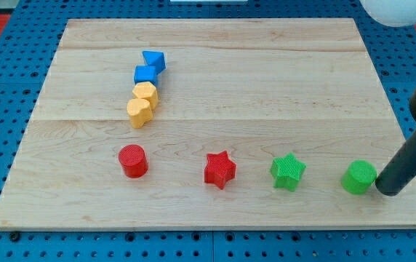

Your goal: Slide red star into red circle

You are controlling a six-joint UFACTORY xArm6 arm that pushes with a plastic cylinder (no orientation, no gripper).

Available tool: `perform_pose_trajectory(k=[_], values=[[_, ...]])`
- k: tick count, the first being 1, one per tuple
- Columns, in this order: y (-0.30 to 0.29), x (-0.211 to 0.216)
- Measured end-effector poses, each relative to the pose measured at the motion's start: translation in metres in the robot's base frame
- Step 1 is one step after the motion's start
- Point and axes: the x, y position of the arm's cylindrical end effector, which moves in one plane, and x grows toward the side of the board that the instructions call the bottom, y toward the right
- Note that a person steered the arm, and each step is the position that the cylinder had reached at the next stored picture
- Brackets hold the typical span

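At the right near corner of the table (215, 65), my tip (387, 191) rests on the wood, the dark rod slanting up and to the right toward the arm at the view's right edge. As a tool it is only a bare rod, with nothing that opens or shuts, and it holds nothing. It sits just to the right of the green circle (358, 177), so close that I cannot tell whether the two touch or a sliver of wood lies between them.

Left of the green circle, along the same near row, stands the green star (288, 172), clearly apart from it. Further left again is the red star (220, 169), the block named in the task, with open wood on every side. The red circle (132, 161) ends the row on the left, well apart from the red star and a touch farther back than it.

Beyond the red circle, toward the far left of the table, four blocks run in a slanted chain. Two yellow blocks (142, 105) sit nearest, pressed together, their rounded shapes hard to name. Two blue blocks (150, 67) follow at the far end, touching each other and the yellow pair; they look angular, though their exact shape is unclear.
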Motion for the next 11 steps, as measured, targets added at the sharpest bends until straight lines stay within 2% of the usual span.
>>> perform_pose_trajectory(k=[3, 4, 5, 6, 8, 9, 10, 11], values=[[0.002, 0.002], [-0.033, 0.042], [-0.077, 0.049], [-0.150, 0.046], [-0.182, 0.020], [-0.191, -0.034], [-0.283, -0.040], [-0.251, -0.041]])
